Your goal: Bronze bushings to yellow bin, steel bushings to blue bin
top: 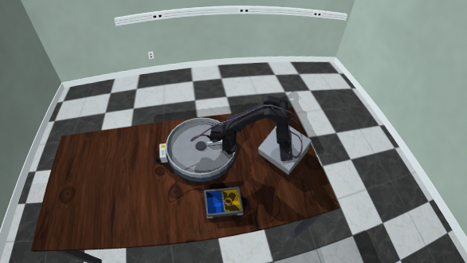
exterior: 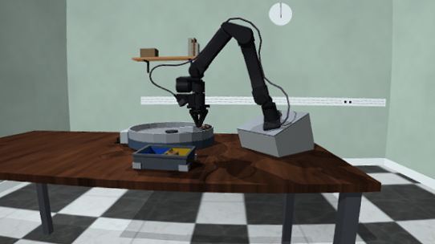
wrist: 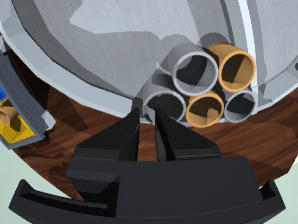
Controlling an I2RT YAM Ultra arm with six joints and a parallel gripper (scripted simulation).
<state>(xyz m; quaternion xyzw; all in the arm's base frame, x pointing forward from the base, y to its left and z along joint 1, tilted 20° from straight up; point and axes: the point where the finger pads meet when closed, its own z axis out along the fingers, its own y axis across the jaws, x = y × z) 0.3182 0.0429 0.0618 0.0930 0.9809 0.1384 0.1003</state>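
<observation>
Several bushings stand bunched at the turntable's (top: pixel 200 148) near rim in the wrist view: a steel one (wrist: pixel 164 104) right at my fingertips, a larger steel one (wrist: pixel 194 71), a small steel one (wrist: pixel 240 104), and two bronze ones (wrist: pixel 205 110) (wrist: pixel 234 68). My gripper (wrist: pixel 147 113) hangs over the rim with its fingers nearly together, a thin gap between them and nothing in it. It also shows in the side view (exterior: pixel 199 121). The two-part bin (top: pixel 223 202) has a blue half (top: pixel 214 202) and a yellow half (top: pixel 232 200) that holds a bronze bushing (top: pixel 228 199).
The arm's grey base block (top: pixel 284 151) stands to the right of the turntable. A small white box (top: pixel 162 151) sits against the turntable's left side. The bin lies on the wooden table in front of the turntable.
</observation>
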